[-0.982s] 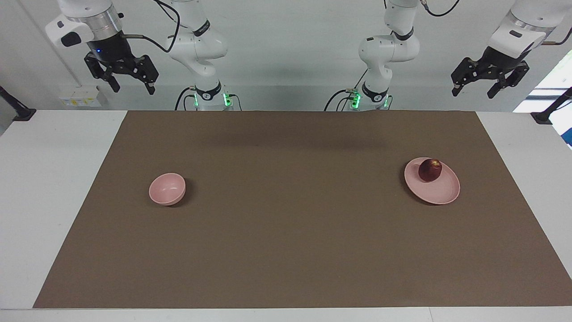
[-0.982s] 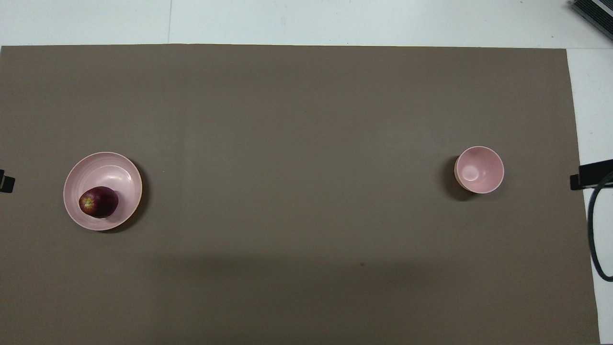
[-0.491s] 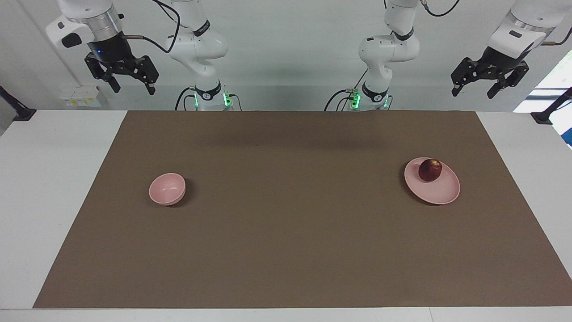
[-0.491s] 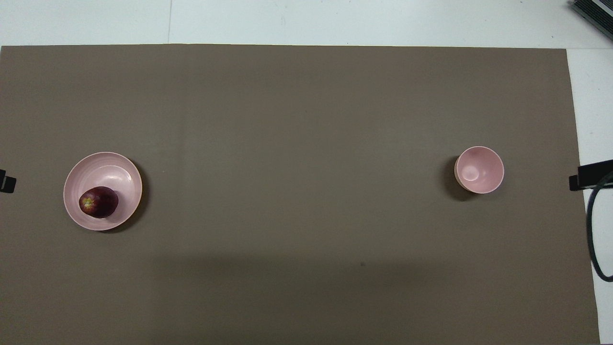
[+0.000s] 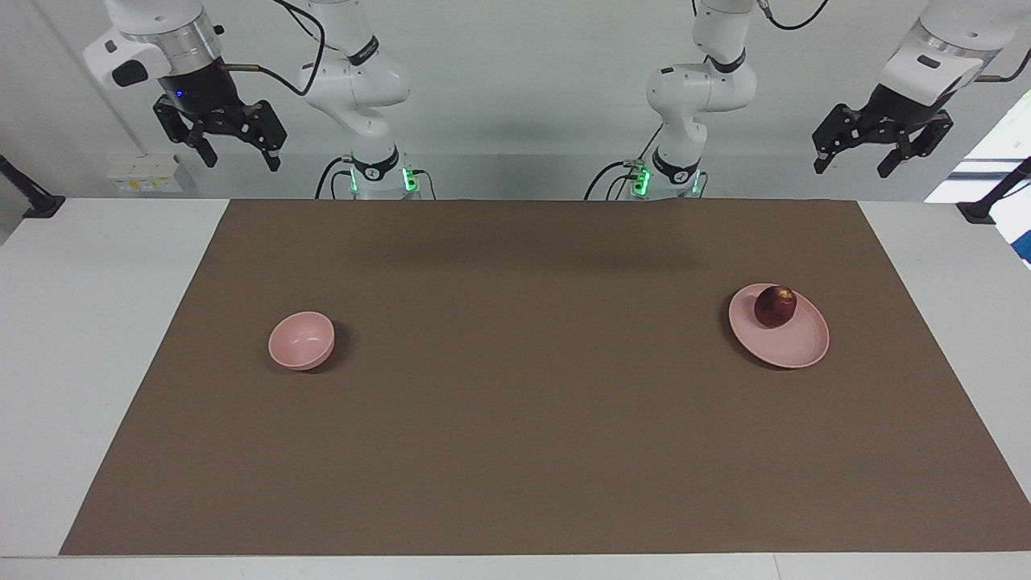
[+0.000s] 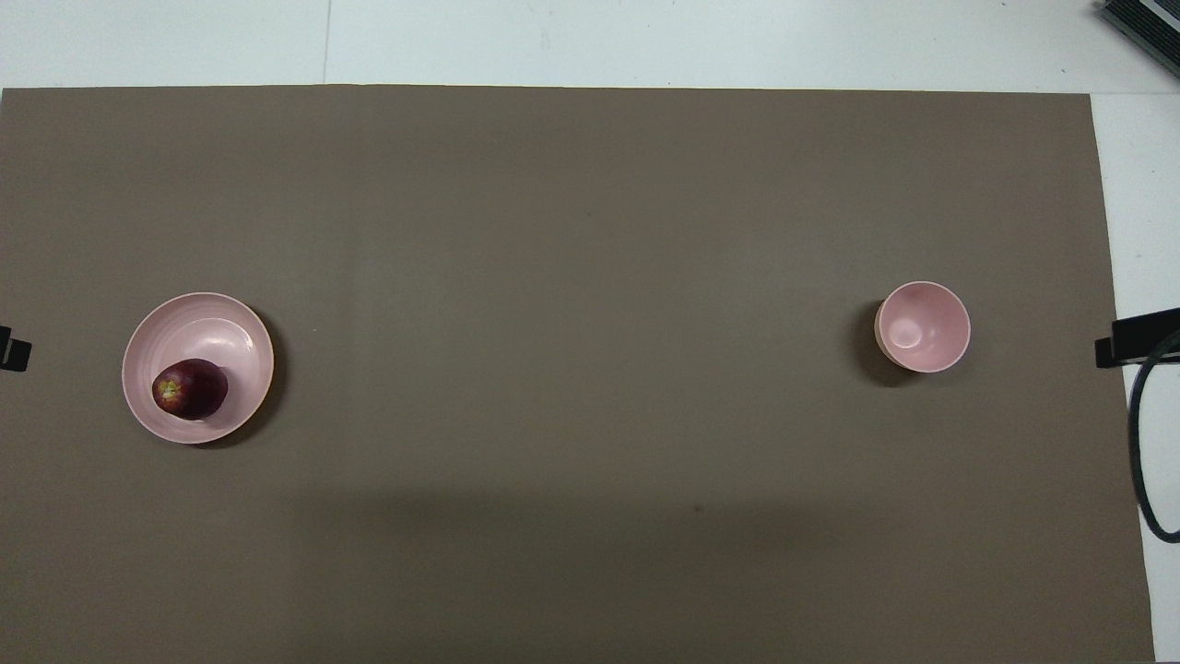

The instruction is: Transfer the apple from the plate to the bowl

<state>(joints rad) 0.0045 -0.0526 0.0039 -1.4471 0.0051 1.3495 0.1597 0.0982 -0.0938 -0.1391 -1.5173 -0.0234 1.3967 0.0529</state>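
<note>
A dark red apple [image 5: 775, 306] [image 6: 190, 389] lies on the pale pink plate [image 5: 793, 345] [image 6: 221, 332], on the part of the plate nearest the robots, toward the left arm's end of the table. The small deep pink bowl [image 5: 301, 340] [image 6: 923, 326] stands empty toward the right arm's end. My left gripper [image 5: 854, 163] is open and held high near its own base end, apart from the plate. My right gripper [image 5: 239, 156] is open and held high at the right arm's end, apart from the bowl. Only part of each gripper shows in the overhead view.
A brown mat [image 5: 515, 403] [image 6: 572, 277] covers most of the white table [image 5: 97, 322]. Black clamp stands [image 5: 32, 201] [image 5: 987, 205] sit at the two ends of the table. A dark cable [image 6: 1148, 443] loops at the right arm's end.
Both grippers have stayed still. The apple, the plate and the bowl have not moved.
</note>
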